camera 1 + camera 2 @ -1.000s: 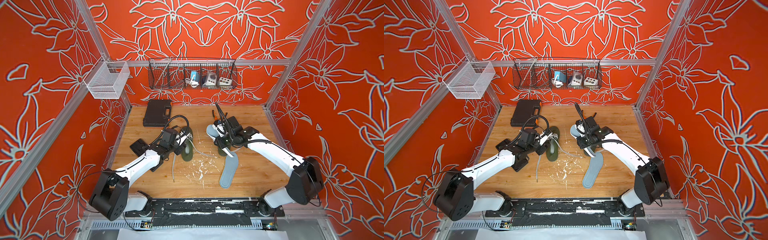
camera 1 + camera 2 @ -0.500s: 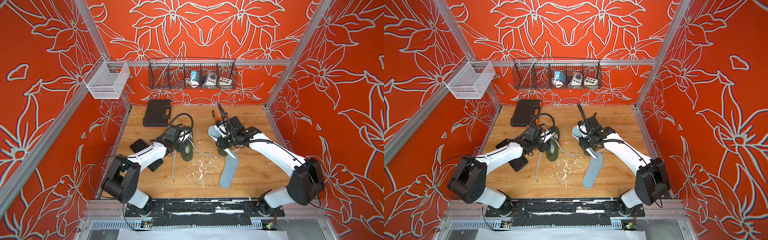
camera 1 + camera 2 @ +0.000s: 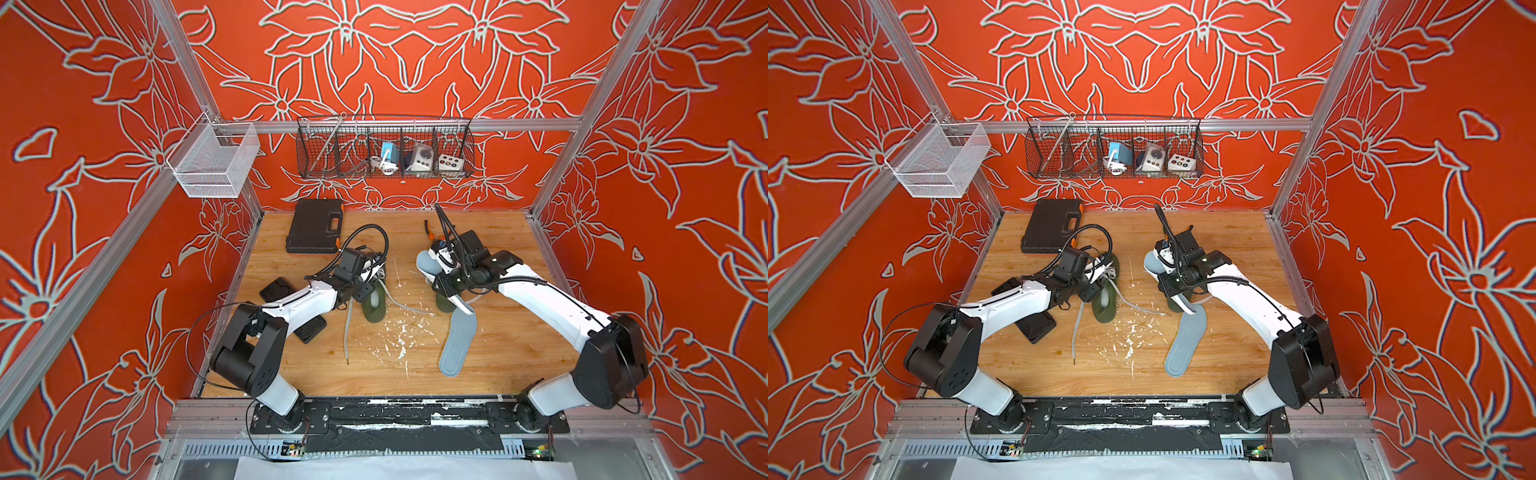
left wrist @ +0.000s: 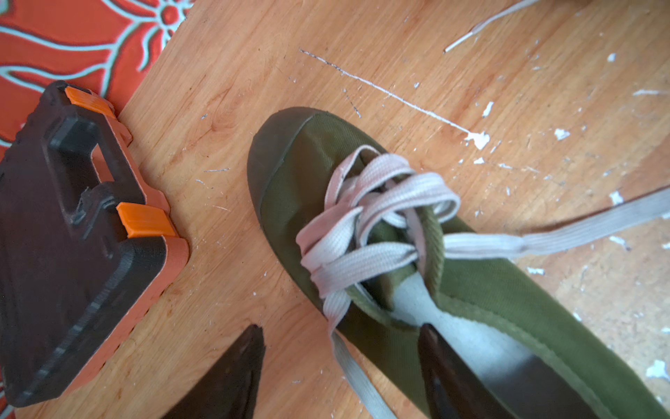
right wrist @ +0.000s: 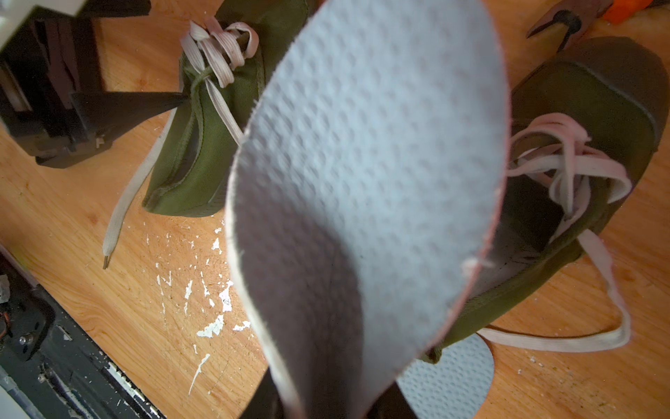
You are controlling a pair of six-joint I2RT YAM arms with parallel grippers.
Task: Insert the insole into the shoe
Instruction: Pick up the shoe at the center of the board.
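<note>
Insole (image 5: 362, 181), grey and dimpled, is pinched around its middle in my right gripper (image 5: 324, 402) and slants above the mouth of a green shoe (image 5: 580, 127); whether it touches the collar I cannot tell. A second insole (image 3: 457, 340) lies flat on the wooden surface (image 3: 498, 353), just beside that shoe's heel. My left gripper (image 4: 340, 328) stands released, one finger over the pale lining inside the other shoe (image 4: 308, 174), one outside its wall. Farther off sits a black case (image 3: 313, 226), and a wire basket (image 3: 384, 151) hangs on the back wall.
</note>
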